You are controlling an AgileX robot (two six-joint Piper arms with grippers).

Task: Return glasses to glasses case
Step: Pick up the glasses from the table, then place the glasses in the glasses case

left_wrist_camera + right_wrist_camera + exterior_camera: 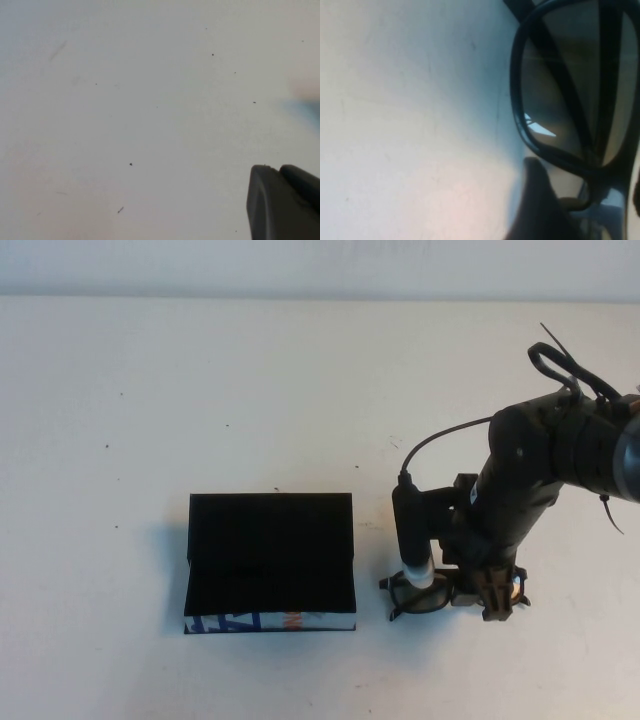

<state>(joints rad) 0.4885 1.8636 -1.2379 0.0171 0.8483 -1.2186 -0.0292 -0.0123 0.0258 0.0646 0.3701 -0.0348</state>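
Observation:
The glasses case (270, 550) lies open on the white table, black inside, its white printed side (270, 621) facing me. The dark-framed glasses (425, 595) lie on the table just right of the case. My right gripper (493, 602) is lowered onto the glasses' right half, near the bridge. In the right wrist view one lens (560, 100) fills much of the right half. A dark finger (535, 200) stands beside the frame. The right gripper (590, 210) looks open around the bridge. My left gripper (285, 205) shows only in the left wrist view, over bare table.
The right arm (540, 470) and its cables (565, 355) reach in from the right edge. The white table (200, 390) stretches bare behind and to the left of the case. The wall line runs along the far edge.

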